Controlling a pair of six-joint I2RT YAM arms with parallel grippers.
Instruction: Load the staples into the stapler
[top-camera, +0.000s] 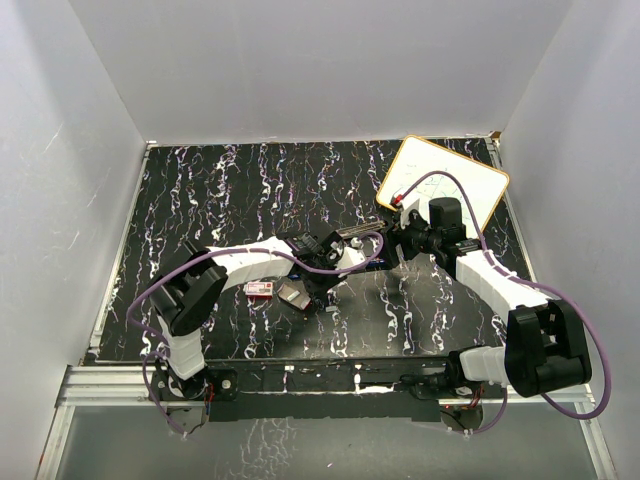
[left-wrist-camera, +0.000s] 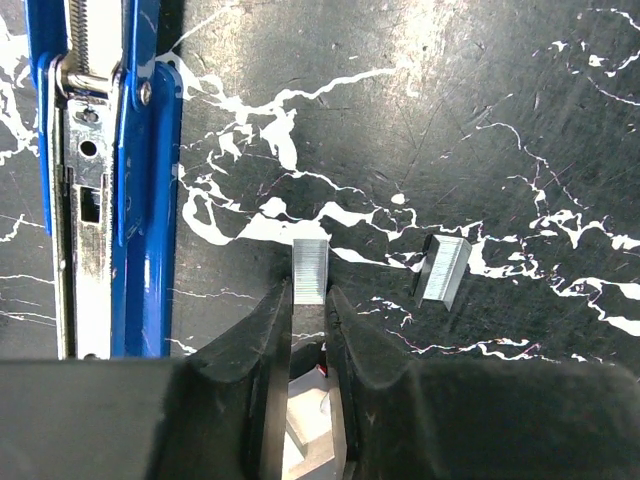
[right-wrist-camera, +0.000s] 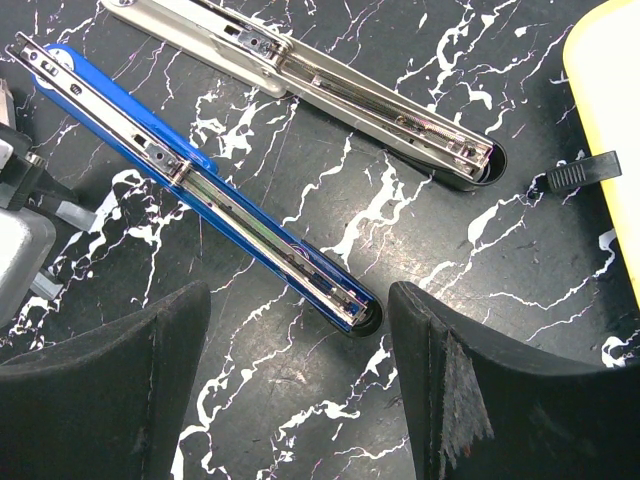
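The left end effector (left-wrist-camera: 308, 325) is closed narrow on a short strip of staples (left-wrist-camera: 310, 272), pinching its near end so the rest juts out past the fingertips. The strip's long axis runs straight away from the wrist, parallel to the blue stapler (left-wrist-camera: 110, 180), which lies open just to its left with the metal channel facing up. A second staple strip (left-wrist-camera: 443, 270) rests on the black marbled counter (left-wrist-camera: 480, 120) a little to the right, slightly tilted. In the top view the red staple box (top-camera: 260, 290) and its tan tray (top-camera: 293, 296) lie side by side, left of that end effector.

The right end effector (right-wrist-camera: 300, 390) is spread wide and holds nothing. One end of the blue stapler lies on the counter below and beyond its fingers, the body running diagonally away to the upper left. A grey stapler (right-wrist-camera: 320, 80), also open, lies beyond it at nearly the same slant
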